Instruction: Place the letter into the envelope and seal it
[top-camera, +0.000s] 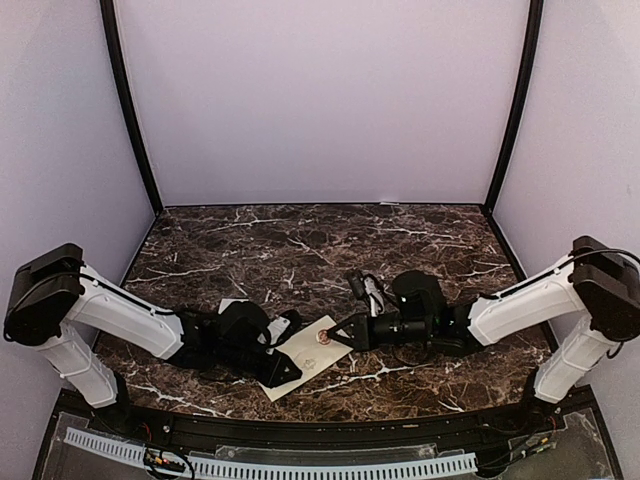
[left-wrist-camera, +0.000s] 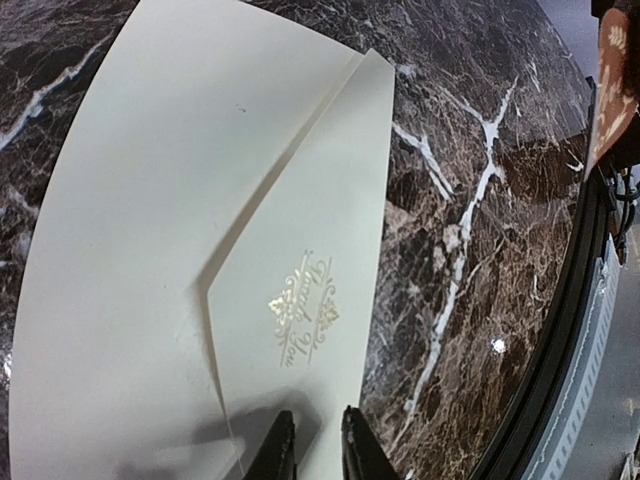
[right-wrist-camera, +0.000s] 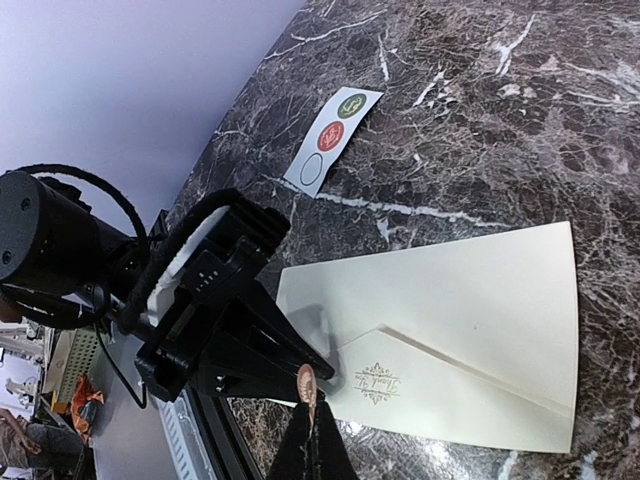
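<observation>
Sealing step under way. Envelope (top-camera: 300, 361) lying flap-up at 6 o'clock of table (top-camera: 420, 250). Left gripper (left-wrist-camera: 317, 428) almost closed, apparently gripping nothing, pinning flap. Right gripper (right-wrist-camera: 312, 418) pinching seal sticker (right-wrist-camera: 306, 384). Next, likely: carrying sticker toward 7 o'clock onto flap tip, pressing flat.

Probably a lab test booth, plain lilac walls (top-camera: 320, 100), black corner posts (top-camera: 130, 110), marble-patterned table (top-camera: 300, 235)

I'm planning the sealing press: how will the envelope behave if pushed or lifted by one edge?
The envelope looks thin and flat, so probably light and floppy when lifted. On the glossy marble table it would likely slide if pushed sideways. Its flap is creased down, so it probably stays folded.
</observation>
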